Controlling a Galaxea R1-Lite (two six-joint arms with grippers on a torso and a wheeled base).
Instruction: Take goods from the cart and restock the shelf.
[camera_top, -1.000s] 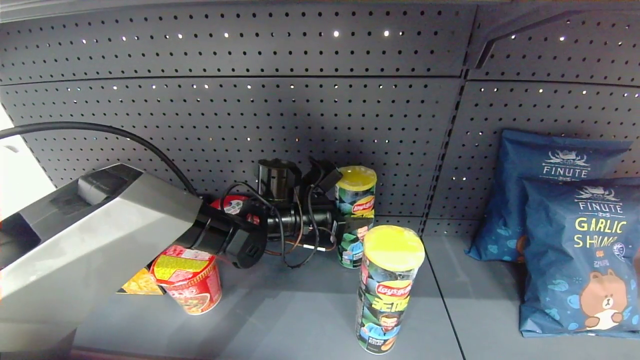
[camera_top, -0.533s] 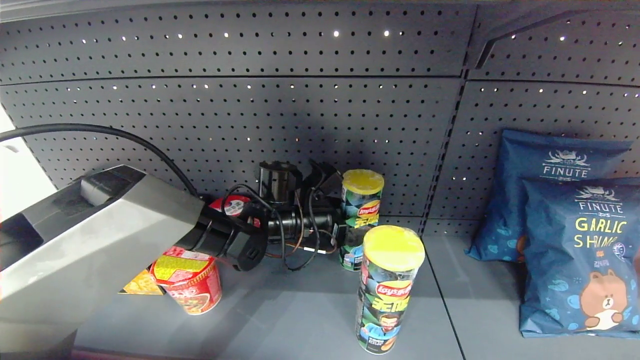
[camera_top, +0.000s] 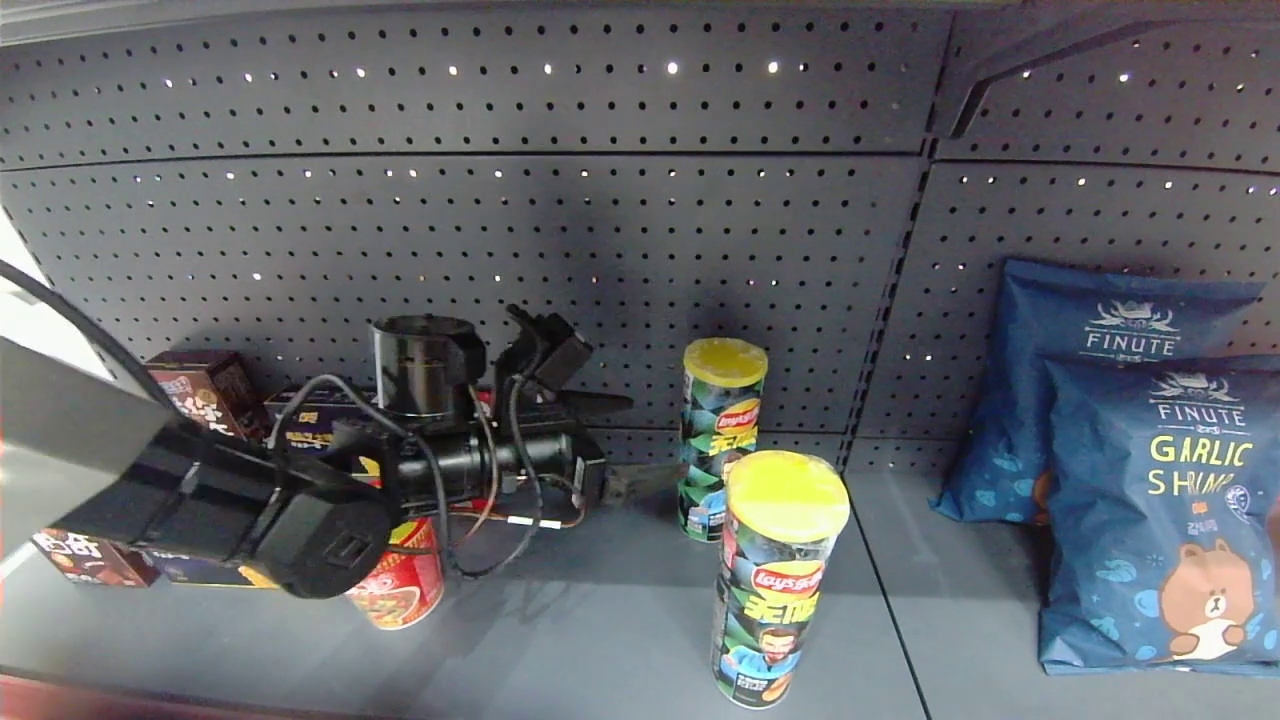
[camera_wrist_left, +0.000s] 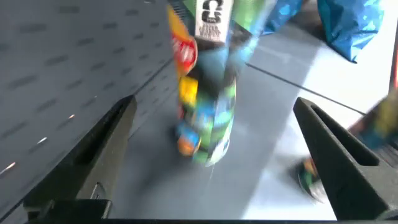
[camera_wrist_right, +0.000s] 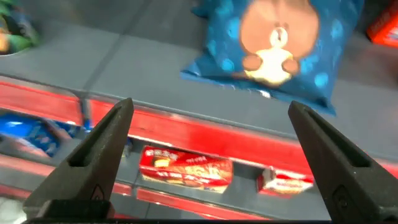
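Chip can (camera_wrist_left: 208, 118) stands upright beyond the parted left gripper (camera_top: 655, 437)

The left arm (camera_top: 300, 500) is black, draped in looped black cables (camera_top: 480, 572), with a squat cylinder (camera_top: 425, 365) on top; its end effector (camera_top: 650, 437) has dark tapered fingers (camera_top: 595, 405)

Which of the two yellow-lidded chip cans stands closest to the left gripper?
The rear yellow-lidded can by the pegboard, just beyond the open left gripper; the other can stands farther forward.
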